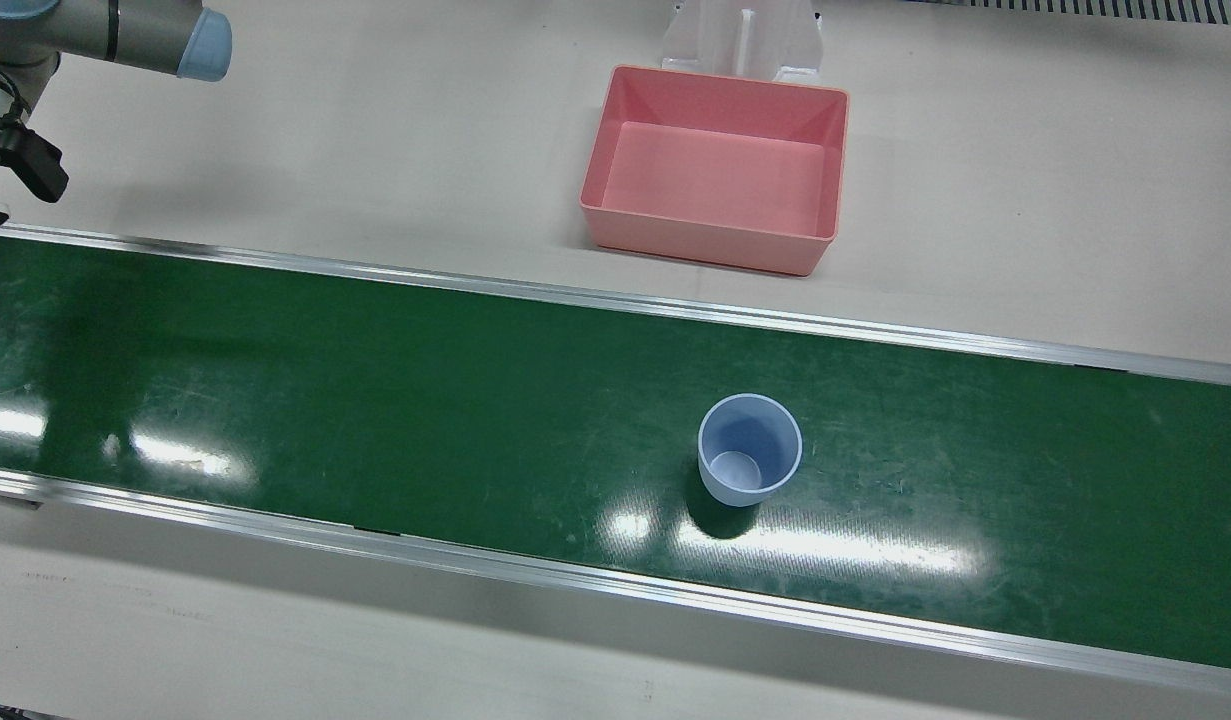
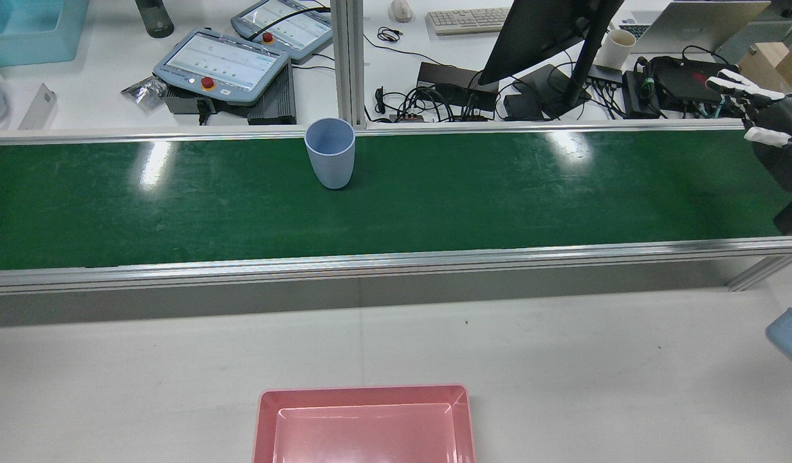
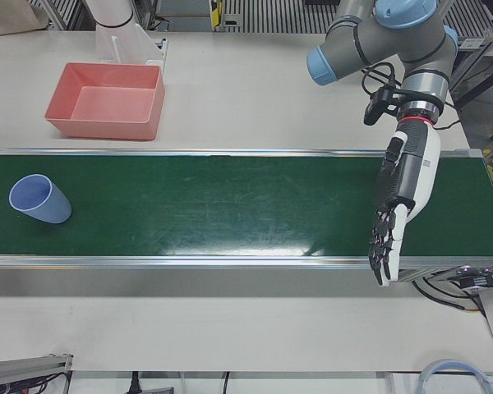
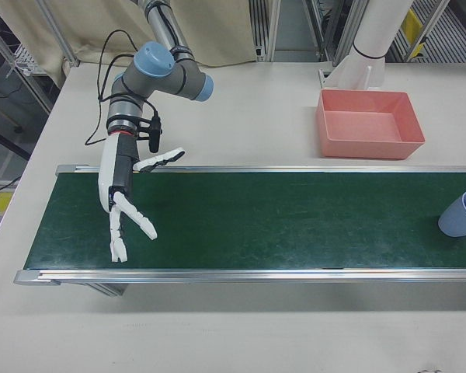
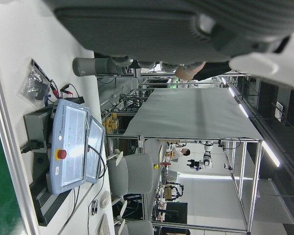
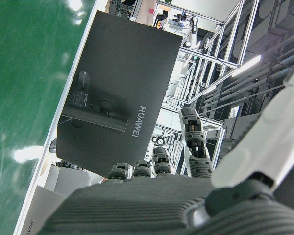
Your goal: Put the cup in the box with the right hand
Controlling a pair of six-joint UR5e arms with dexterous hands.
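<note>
A light blue cup (image 1: 750, 448) stands upright and empty on the green belt; it also shows in the rear view (image 2: 330, 153), the left-front view (image 3: 39, 199) and the right-front view (image 4: 462, 214). The pink box (image 1: 715, 165) is empty on the beige table beside the belt (image 2: 363, 424) (image 4: 369, 124). My right hand (image 4: 128, 203) hangs open over the belt's far end, fingers spread, far from the cup; it sits at the rear view's right edge (image 2: 762, 119). My left hand (image 3: 394, 205) is open, fingers straight and pointing nearly level, over the belt's opposite end.
The green conveyor belt (image 1: 375, 400) with aluminium rails crosses the table. A white pedestal (image 1: 743, 40) stands just behind the box. Past the belt is a desk with teach pendants (image 2: 222, 64), a monitor (image 2: 543, 32) and cables.
</note>
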